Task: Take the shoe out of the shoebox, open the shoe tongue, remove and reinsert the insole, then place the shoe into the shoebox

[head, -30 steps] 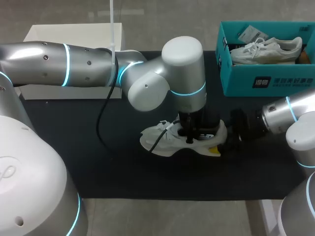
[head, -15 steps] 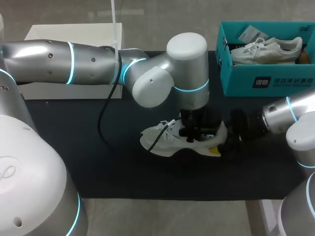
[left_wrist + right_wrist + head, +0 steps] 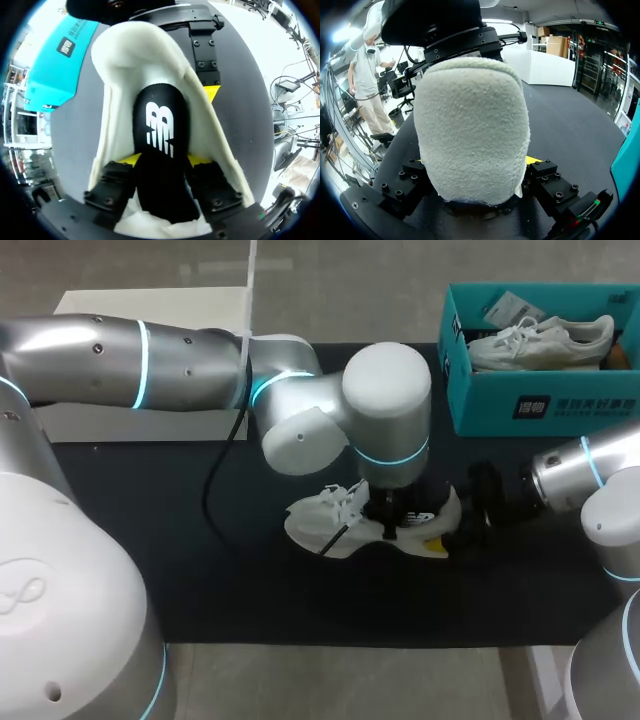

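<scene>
Our white shoe (image 3: 320, 525) sits on the dark desk (image 3: 150, 540), near the middle. It is out of the blue shoebox (image 3: 545, 405). The shoebox stands at the far right corner of the desk, well apart from the shoe. A second shoe (image 3: 540, 340) lies inside the box.

Our left arm comes in from the left and points down into the shoe. Our left end effector (image 3: 161, 160) is inside the shoe's opening. Its two yellow fingertips (image 3: 125, 160) press on the black insole (image 3: 160, 125) from both sides, so it is gripping the insole. The insole has a white mark on it and sits between the soft white walls of the shoe.

Our right arm comes in from the right, low over the desk. Our right end effector (image 3: 475, 162) is at the back of the shoe. The fuzzy heel sits between its fingers and touches both of them, so it is gripping the shoe by the heel.
</scene>
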Tool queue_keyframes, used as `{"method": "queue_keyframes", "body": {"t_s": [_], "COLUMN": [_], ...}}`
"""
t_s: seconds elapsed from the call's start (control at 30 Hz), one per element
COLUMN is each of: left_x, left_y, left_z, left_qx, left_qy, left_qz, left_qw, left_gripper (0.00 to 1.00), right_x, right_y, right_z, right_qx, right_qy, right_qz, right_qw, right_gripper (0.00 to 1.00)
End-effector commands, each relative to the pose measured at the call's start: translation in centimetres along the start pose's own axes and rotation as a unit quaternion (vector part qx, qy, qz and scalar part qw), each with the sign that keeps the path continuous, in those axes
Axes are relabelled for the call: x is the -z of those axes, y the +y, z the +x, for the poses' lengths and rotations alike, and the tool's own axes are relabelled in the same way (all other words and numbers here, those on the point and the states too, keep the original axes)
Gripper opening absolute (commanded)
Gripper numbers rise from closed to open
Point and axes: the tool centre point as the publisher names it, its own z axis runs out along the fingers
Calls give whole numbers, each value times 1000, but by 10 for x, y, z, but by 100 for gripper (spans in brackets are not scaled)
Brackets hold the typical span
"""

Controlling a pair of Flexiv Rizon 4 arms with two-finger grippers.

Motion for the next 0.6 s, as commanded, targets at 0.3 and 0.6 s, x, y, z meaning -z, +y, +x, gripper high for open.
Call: {"method": "queue_keyframes", "body": {"t_s": [0.3, 0.6], "left_x": [-90, -95], "left_y": [-2, -7], "left_z": [-3, -10], "left_qx": [18, 29], "left_qy": [-65, -101], "left_qz": [-20, -11], "left_qw": [998, 994], "left_gripper": [53, 55], "right_x": [-4, -4], "right_y": [-1, -1], "right_z": [-2, -2], "right_qx": [-1, -1], "right_qy": [-1, -1], "right_qz": [1, 1], "right_qw": [1000, 1000], "right_gripper": [0, 0]}}
